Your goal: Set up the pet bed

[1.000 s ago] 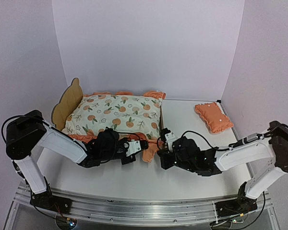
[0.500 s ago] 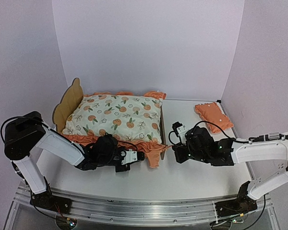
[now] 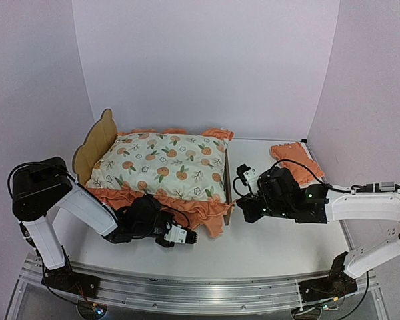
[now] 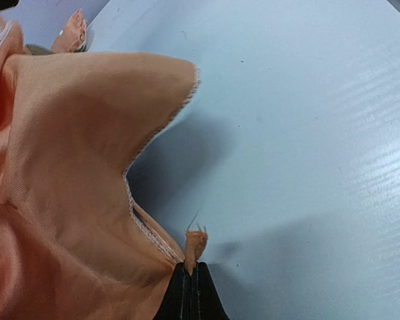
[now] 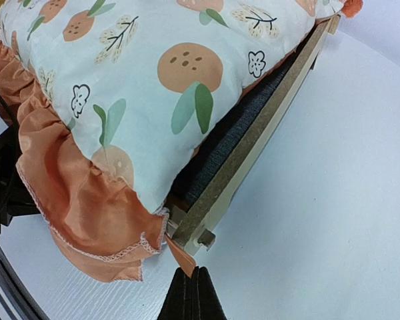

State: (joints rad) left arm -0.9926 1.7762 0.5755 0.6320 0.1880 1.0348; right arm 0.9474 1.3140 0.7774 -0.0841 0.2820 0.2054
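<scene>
Tugging evenly with the 2 arms is the trick imo: left gripper point(image 4: 191, 270) and right gripper point(image 5: 190, 277) are each pinched fully closed on the mattress pad's point(image 3: 163, 163) orange ruffle point(image 4: 73, 167), along the near edge of the pet bed point(image 3: 92, 148), which sits left of centre.

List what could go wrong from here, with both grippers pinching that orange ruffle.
1. The left gripper holds only a thin tip of the ruffle, so a pull may slip it free.
2. The right gripper pinches the ruffle right at a corner of the pet bed. Tugging there could drag or tilt the frame rather than straighten the fabric.
</scene>
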